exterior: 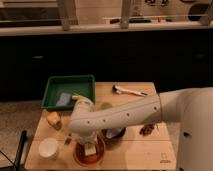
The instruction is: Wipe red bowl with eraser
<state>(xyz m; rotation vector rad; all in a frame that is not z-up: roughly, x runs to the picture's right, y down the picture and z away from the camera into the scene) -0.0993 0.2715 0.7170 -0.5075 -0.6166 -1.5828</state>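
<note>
One light, stiff eraser (90, 149) lies in the red bowl (101, 153) beneath the end effector (89, 143), best pinched across its narrow sides; whether it is gripped cannot be told.

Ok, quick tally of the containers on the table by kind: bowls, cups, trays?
Bowls: 2, the red bowl and the dark bowl.
Cups: 1, the white cup.
Trays: 1, the green tray.
Total: 4.
The gripper is over the red bowl, by the eraser.

Green tray (70, 78), white cup (48, 148), wooden table (142, 150).
</note>
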